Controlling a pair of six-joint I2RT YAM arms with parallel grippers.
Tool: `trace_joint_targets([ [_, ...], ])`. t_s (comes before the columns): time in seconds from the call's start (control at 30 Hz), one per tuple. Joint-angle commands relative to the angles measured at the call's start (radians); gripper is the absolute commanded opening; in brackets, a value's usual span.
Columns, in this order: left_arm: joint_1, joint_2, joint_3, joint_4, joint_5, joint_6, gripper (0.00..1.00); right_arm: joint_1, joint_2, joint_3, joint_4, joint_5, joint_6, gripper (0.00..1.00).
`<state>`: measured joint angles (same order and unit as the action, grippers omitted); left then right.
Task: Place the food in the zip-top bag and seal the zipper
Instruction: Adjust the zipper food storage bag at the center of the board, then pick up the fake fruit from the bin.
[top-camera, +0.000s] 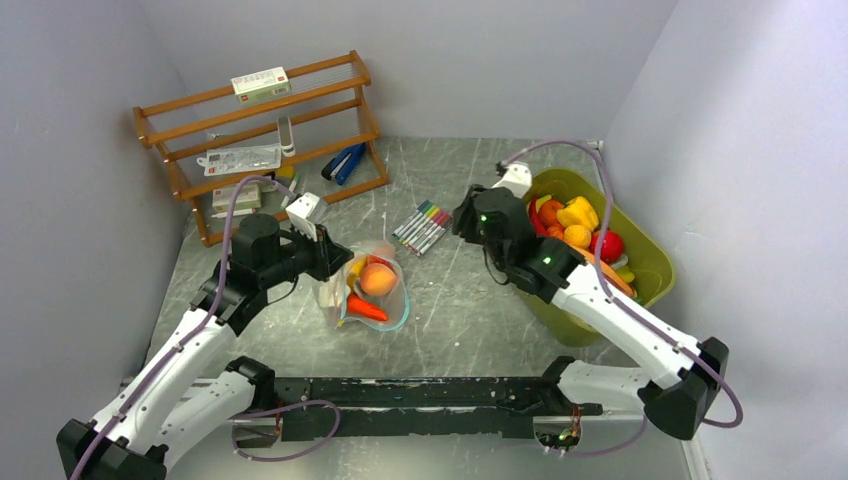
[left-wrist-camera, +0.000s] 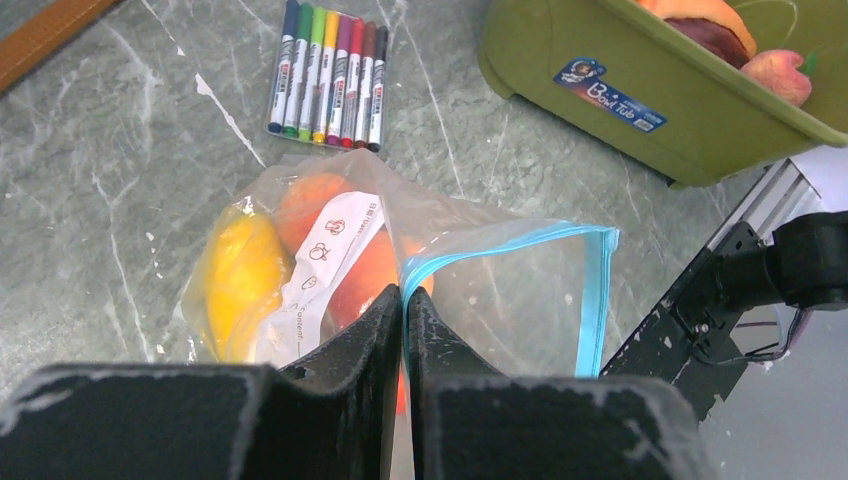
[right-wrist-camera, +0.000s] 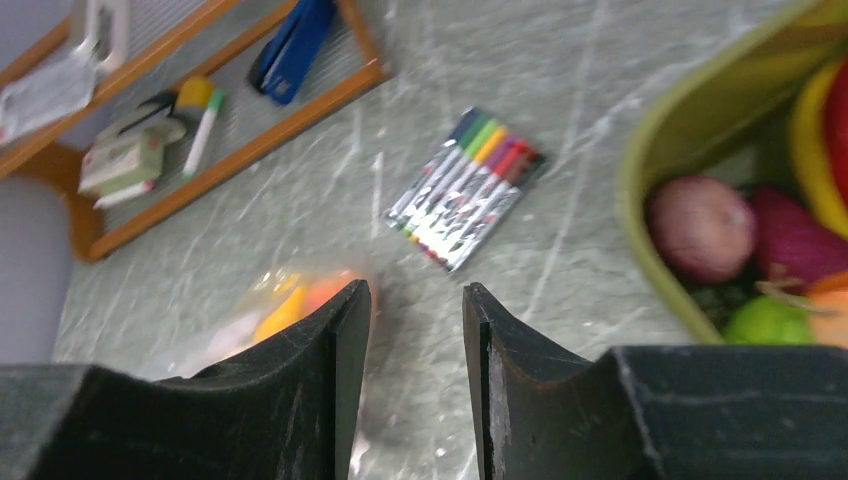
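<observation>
**Left pinch on the zipper steadies the bag**

The left end effector (left-wrist-camera: 403, 295) is pressed together, pinching the zipper (left-wrist-camera: 500, 245) at the bag's mouth edge. From the pinch the teal strip runs out to the right, then bends back toward the wrist. I cannot tell whether the mouth is sealed along that run. The bag (left-wrist-camera: 520, 310) lies on the counter (left-wrist-camera: 100, 200) just ahead of the fingertips. The food (left-wrist-camera: 243, 280) sits inside it, ahead and to the left: a yellow piece with orange and red ones beside it. Further ahead lie the markers (left-wrist-camera: 328, 75), and the tub (left-wrist-camera: 640, 90) sits ahead to the right, well apart.

The right end effector (right-wrist-camera: 415, 292) is spread and holds nothing. It hangs above bare counter, with the tub just to its right and the bag ahead-left.

The step looks like anchoring the bag for sealing, or for one more piece. To do it well, the pinch should stay firm on the strip itself, not on loose film. The edge should be pulled taut and flat. The right end effector should meet the strip close beside the pinch and press outward along it.
</observation>
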<state>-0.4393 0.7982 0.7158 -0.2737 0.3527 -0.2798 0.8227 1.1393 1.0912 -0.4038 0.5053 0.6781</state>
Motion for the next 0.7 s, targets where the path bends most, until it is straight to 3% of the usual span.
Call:
trace_joint_targets([
  [0.0, 0.005, -0.009, -0.008, 0.061, 0.047, 0.051, 0.07, -0.097, -0.055, 0.017, -0.110, 0.124, 0.025, 0.40],
  [0.2, 0.006, -0.015, -0.009, 0.036, 0.053, 0.073, 0.07, -0.235, -0.045, 0.034, -0.192, 0.264, 0.011, 0.40],
  [0.4, 0.006, -0.034, -0.015, 0.039, 0.069, 0.073, 0.07, -0.415, -0.006, 0.026, -0.257, 0.285, 0.106, 0.40],
  [0.5, 0.005, -0.034, -0.012, 0.032, 0.068, 0.076, 0.07, -0.474, 0.018, -0.006, -0.151, 0.280, -0.035, 0.40],
  [0.67, 0.005, -0.041, -0.019, 0.035, 0.080, 0.073, 0.07, -0.573, 0.065, -0.017, -0.012, 0.221, -0.255, 0.50],
])
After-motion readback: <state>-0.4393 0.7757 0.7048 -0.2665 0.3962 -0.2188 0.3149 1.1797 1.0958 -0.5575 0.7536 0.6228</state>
